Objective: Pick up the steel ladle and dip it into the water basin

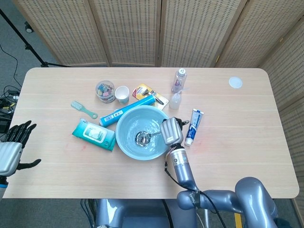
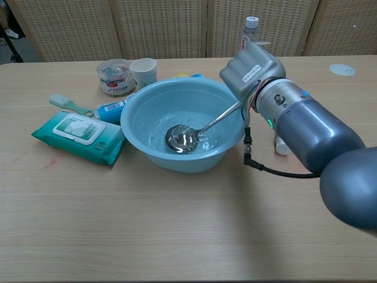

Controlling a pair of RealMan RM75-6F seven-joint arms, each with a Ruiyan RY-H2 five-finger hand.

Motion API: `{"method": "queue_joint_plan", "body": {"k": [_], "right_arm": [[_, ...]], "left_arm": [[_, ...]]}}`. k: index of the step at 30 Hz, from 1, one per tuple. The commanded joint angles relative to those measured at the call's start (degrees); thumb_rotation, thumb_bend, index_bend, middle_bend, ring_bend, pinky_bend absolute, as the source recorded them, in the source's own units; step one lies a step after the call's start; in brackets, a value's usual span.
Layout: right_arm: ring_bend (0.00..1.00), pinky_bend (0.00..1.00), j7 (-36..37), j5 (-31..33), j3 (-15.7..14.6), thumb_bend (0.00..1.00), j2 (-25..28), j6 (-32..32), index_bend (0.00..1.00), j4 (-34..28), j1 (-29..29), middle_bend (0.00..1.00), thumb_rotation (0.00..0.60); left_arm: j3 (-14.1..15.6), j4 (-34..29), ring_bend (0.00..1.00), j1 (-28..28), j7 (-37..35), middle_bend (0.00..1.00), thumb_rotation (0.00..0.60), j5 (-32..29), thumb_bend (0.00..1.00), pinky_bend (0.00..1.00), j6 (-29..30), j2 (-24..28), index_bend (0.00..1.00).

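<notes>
A light blue water basin [image 1: 125,142] [image 2: 141,105] stands in the middle of the table. The steel ladle [image 1: 143,138] [image 2: 182,137] has its bowl down in the basin's water, its handle slanting up over the right rim. My right hand [image 1: 171,131] [image 2: 253,70] holds the handle's end at that rim. The water around the ladle's bowl is rippled. My left hand [image 1: 13,148] hangs off the table's left edge with its fingers spread and nothing in it; the chest view does not show it.
Left of the basin lie a green wipes pack [image 1: 94,134] [image 2: 78,135], a blue tube [image 1: 127,110] and a small brush [image 1: 83,109]. Behind it stand a paper cup [image 1: 122,94], a jar [image 1: 105,91] and a bottle [image 1: 179,79]. A toothpaste tube [image 1: 192,125] lies right of my right hand.
</notes>
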Motion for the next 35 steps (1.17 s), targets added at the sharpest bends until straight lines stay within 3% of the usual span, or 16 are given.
{"method": "queue_joint_plan", "body": {"k": [1, 8, 12, 24, 35], "right_arm": [[0.76, 0.98, -0.41, 3.17, 2.36, 1.0, 1.19, -0.27, 0.83, -3.64, -0.56, 0.84, 0.6], [0.76, 0.98, 0.88, 12.31, 9.19, 1.0, 4.21, 0.09, 0.83, -11.85, -1.26, 0.84, 0.6], [0.76, 0.98, 0.45, 16.36, 11.42, 1.0, 6.55, 0.97, 0.83, -15.73, -0.85, 0.84, 0.6], [0.76, 0.98, 1.59, 21.86, 15.58, 1.0, 10.92, 4.89, 0.83, -23.37, 1.69, 0.84, 0.6], [0.76, 0.98, 1.86, 25.73, 17.15, 1.0, 13.2, 8.88, 0.83, -27.02, 4.74, 0.84, 0.6]], "left_arm": [[0.02, 0.0, 0.0, -0.02, 0.07, 0.0, 0.6, -0.02, 0.0, 0.0, -0.05, -0.03, 0.0], [0.08, -0.03, 0.0, -0.07, 0.2, 0.0, 0.6, 0.01, 0.0, 0.0, -0.17, -0.09, 0.0], [0.12, -0.09, 0.0, -0.08, 0.38, 0.0, 0.6, 0.03, 0.0, 0.0, -0.2, -0.14, 0.0], [0.26, -0.18, 0.0, -0.15, 0.83, 0.0, 0.6, -0.01, 0.0, 0.0, -0.43, -0.25, 0.0], [0.39, -0.37, 0.0, -0.09, 0.9, 0.0, 0.6, 0.14, 0.0, 0.0, -0.36, -0.18, 0.0]]}}
